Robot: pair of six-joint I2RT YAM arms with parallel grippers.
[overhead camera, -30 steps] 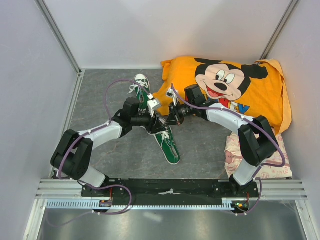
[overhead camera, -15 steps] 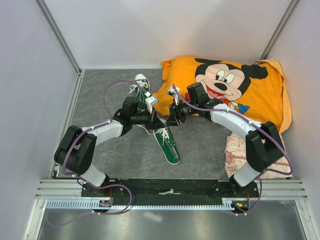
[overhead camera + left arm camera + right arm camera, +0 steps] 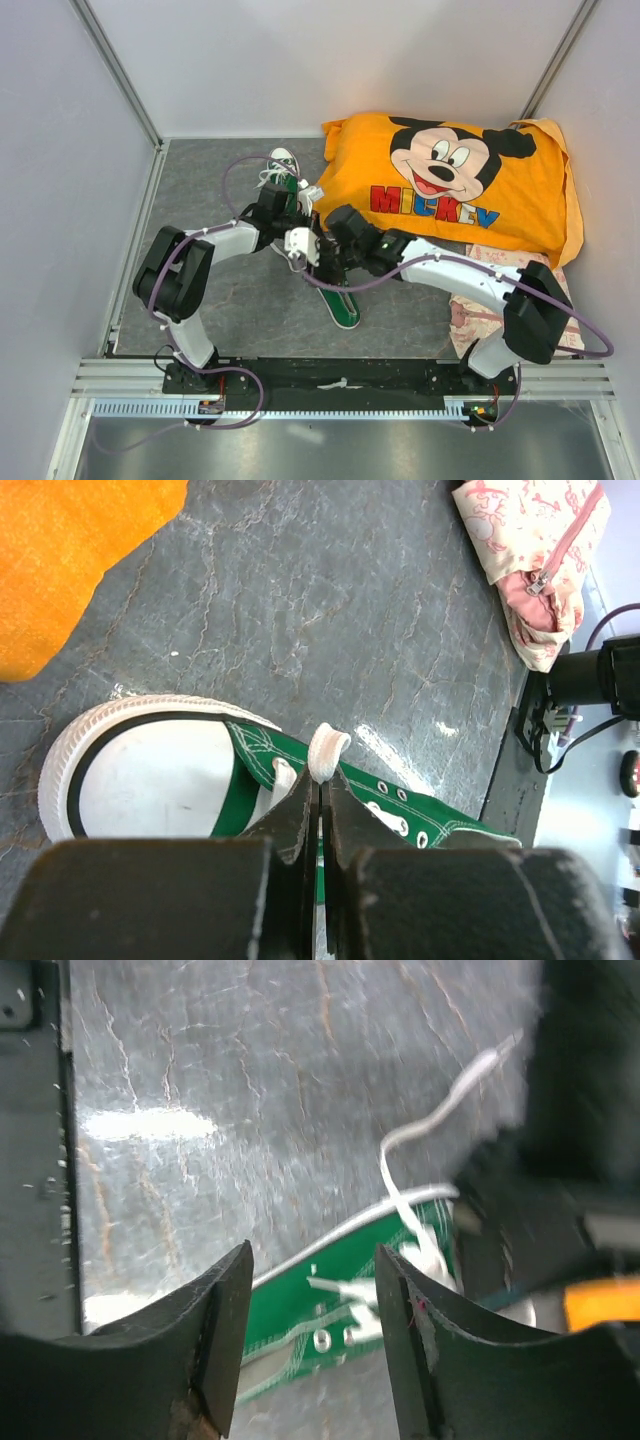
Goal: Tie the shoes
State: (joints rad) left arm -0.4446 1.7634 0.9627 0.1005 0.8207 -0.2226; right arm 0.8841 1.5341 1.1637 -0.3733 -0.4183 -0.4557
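Observation:
Two green shoes lie on the grey floor: one far (image 3: 283,163), one near (image 3: 343,303). My left gripper (image 3: 298,222) hovers between them. In the left wrist view it (image 3: 320,780) is shut on a loop of white lace (image 3: 329,748), just above a green shoe with a white toe cap (image 3: 150,780). My right gripper (image 3: 318,262) reaches across from the right and stands open (image 3: 312,1260) over the green side of a shoe (image 3: 335,1310), holding nothing. A loose white lace (image 3: 430,1125) trails on the floor beyond it, beside the blurred left arm.
An orange Mickey Mouse pillow (image 3: 455,180) fills the back right, close to the far shoe. A pink patterned pouch (image 3: 470,305) lies at the right under the right arm. Grey walls enclose the floor, and a black base rail (image 3: 340,375) runs along the near edge.
My left gripper has shut on the lace and shifted slightly away. My right gripper has opened, let go of what it held and swung left and nearer, over the near shoe.

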